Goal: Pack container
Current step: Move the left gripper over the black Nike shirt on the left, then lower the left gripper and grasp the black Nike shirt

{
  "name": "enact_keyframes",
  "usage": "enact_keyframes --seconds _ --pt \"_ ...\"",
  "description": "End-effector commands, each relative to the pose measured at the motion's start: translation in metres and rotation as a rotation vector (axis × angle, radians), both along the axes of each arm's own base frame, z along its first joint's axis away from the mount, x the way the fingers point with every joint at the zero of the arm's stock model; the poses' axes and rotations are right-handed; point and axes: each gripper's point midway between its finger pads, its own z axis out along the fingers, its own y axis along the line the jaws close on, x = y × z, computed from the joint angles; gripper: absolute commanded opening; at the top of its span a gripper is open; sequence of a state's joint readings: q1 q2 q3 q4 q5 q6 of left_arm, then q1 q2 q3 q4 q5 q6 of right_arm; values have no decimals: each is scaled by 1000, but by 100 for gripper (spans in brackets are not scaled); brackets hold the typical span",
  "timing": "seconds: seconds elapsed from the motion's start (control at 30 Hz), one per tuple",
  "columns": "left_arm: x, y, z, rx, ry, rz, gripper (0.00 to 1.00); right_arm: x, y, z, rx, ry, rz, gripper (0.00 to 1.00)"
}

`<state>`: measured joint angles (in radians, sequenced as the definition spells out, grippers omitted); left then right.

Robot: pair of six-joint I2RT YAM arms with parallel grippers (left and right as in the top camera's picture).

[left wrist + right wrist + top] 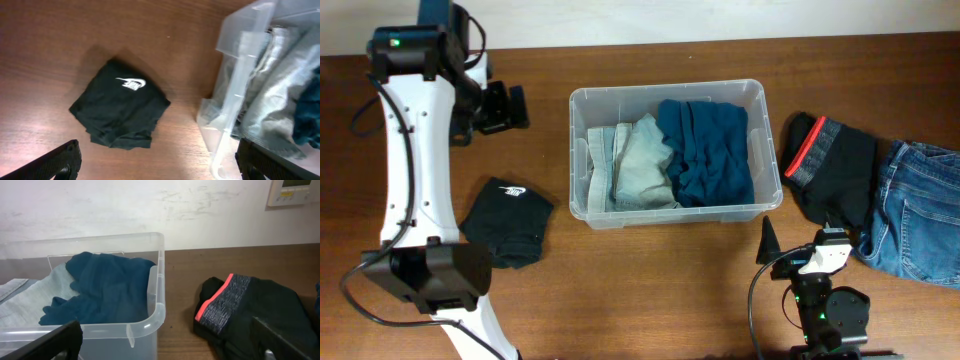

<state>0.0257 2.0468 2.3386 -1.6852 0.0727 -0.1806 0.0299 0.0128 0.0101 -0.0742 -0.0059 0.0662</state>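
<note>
The clear container [669, 92] sits mid-table and holds a grey-green garment [635, 165] and a dark blue garment [705, 150]. It also shows in the left wrist view [235, 100] and the right wrist view [150, 320]. A folded black garment with a white logo [508, 220] lies left of it, below my left gripper [160, 165], which is open and empty. A black garment with a red waistband [835, 165] lies right of the container. My right gripper [170, 342] is open and empty near the front edge.
Blue jeans [920, 210] lie at the far right. A white wall with a thermostat [295, 191] stands behind the table.
</note>
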Motion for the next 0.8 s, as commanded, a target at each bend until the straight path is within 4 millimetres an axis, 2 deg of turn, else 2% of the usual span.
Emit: enact_keyframes --seconds 0.0,0.1,0.23,0.33,0.4,0.47,0.6,0.77 --pt "-6 13 -5 22 29 32 99 0 2 -2 -6 3 12 98" --pt "-10 13 -9 22 45 32 98 0 2 -2 -6 3 12 98" --pt "-24 12 3 22 30 36 98 0 2 -2 -6 3 12 98" --pt "-45 12 14 23 17 67 98 0 2 -2 -6 3 12 98" --pt "-71 17 20 52 13 91 98 0 2 -2 -6 2 12 98" --pt "-84 21 20 81 -1 98 98 0 2 -2 -6 3 12 99" --pt "-98 26 6 108 -44 119 98 0 2 -2 -6 3 12 98" --pt "-100 32 -38 108 -28 135 99 0 2 -2 -6 3 12 98"
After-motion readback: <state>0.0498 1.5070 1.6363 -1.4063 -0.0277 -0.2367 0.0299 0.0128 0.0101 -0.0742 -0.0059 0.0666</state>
